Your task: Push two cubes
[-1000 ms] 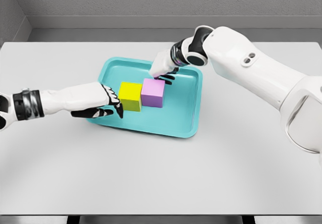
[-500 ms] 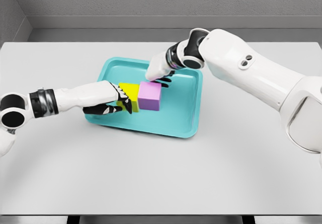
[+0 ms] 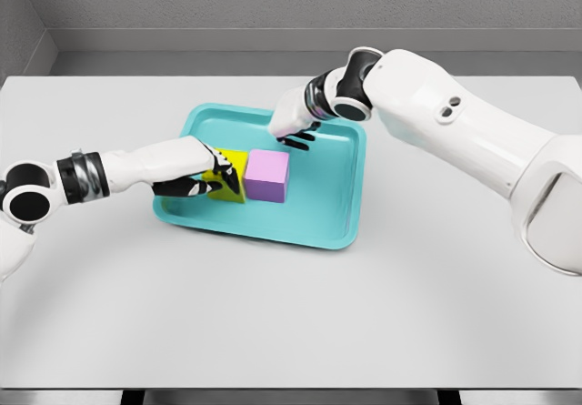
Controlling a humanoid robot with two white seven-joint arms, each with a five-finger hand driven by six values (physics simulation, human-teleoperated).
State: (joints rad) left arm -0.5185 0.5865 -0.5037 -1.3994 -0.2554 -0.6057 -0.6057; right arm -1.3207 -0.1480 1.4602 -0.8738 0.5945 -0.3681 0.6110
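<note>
My left hand (image 3: 205, 176) had slid onto the yellow cube (image 3: 229, 174), fingers curled against it, pressing it beside the purple cube (image 3: 267, 176) in the tray (image 3: 318, 218). My right hand (image 3: 293, 118) had lifted behind, fingers loosely curled, gripping nothing.

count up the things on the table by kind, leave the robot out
cubes: 2, a yellow cube and a purple cube
trays: 1, a teal tray that holds both cubes
total: 3
</note>
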